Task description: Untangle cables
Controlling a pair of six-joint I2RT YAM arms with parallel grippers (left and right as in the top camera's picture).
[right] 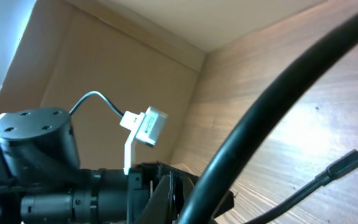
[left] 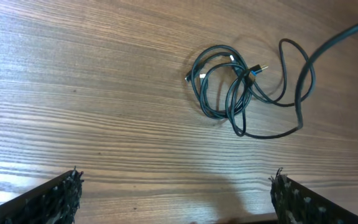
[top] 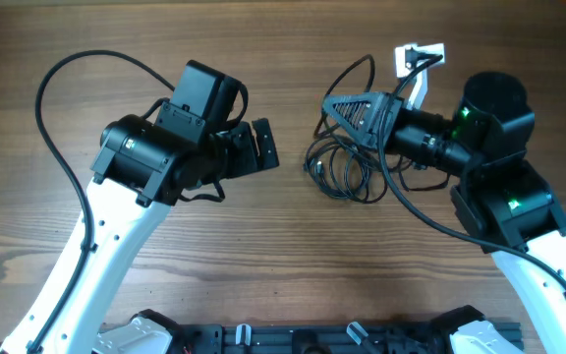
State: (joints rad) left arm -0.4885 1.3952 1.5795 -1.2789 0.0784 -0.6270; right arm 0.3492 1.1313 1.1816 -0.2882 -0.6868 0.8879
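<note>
The cables [top: 343,168] are thin black cords lying in a loose tangled coil on the wooden table, between the two arms. In the left wrist view the coil [left: 229,87] lies ahead, with small plugs showing and one loop trailing to the right. My left gripper [top: 261,147] is open and empty, left of the coil and apart from it; its fingertips [left: 176,186] frame bare wood. My right gripper [top: 329,102] hovers over the coil's upper edge with its fingers [right: 225,198] pressed together. It holds a black cord lifted from the coil. One plug end [right: 351,160] lies on the table nearby.
A thick black cable [right: 272,106] crosses the right wrist view, and the cord lifted from the coil crosses the top right of the left wrist view [left: 344,34]. A white camera mount [top: 418,57] sits at the back, beside the right arm. The wooden table [top: 283,265] extends all around.
</note>
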